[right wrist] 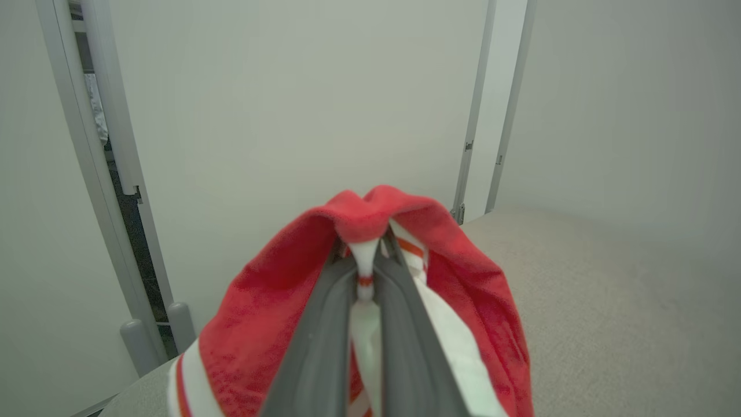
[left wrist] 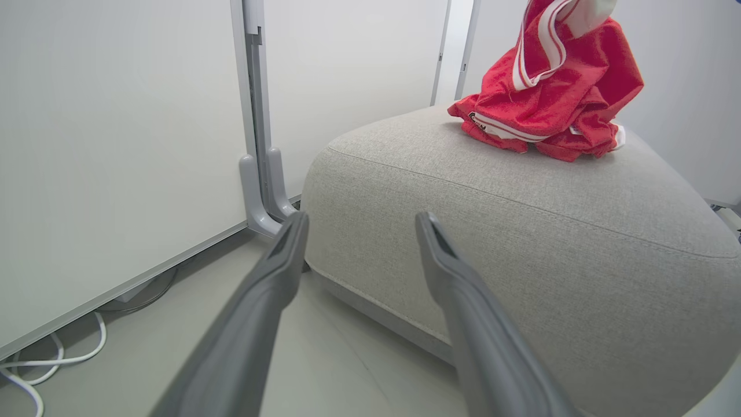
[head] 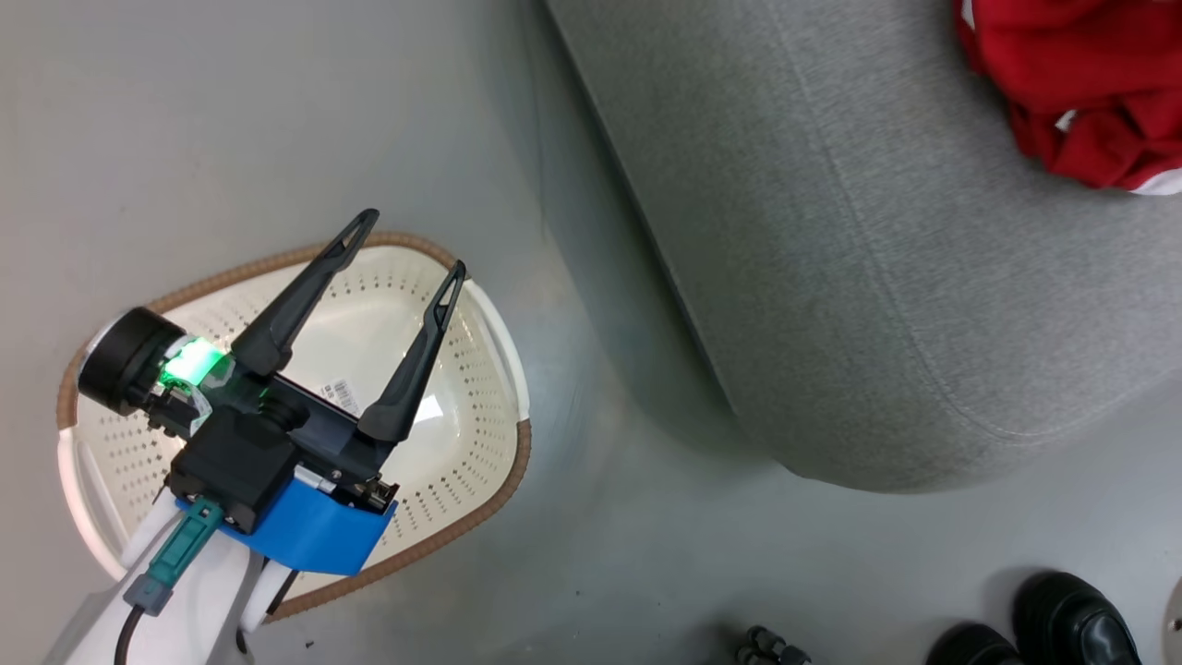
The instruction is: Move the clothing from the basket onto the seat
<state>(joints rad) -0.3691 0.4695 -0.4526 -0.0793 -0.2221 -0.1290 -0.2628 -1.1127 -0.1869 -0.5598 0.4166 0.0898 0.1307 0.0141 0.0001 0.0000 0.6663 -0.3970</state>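
My left gripper [head: 414, 242] hangs open above the cream perforated basket [head: 462, 397], whose bottom shows just a label sticker. Through that gripper's own view, its fingers [left wrist: 359, 223] point at the rounded side of the light-grey seat [left wrist: 521, 220]. Red clothing [left wrist: 550, 98] with white stripes is heaped on the seat's far top, its upper part lifted. My right gripper [right wrist: 365, 255] is shut on a fold of this red and white clothing [right wrist: 370, 220], above the seat [right wrist: 608, 301]. From the head, the clothing [head: 1080, 83] shows at the seat's [head: 877, 277] upper right corner.
The basket stands on a grey floor [head: 600, 573] left of the seat. A person's black shoes [head: 1062, 628] are at the lower right. White panels [left wrist: 116, 145] with grey feet and loose white cables [left wrist: 35, 370] stand behind the seat.
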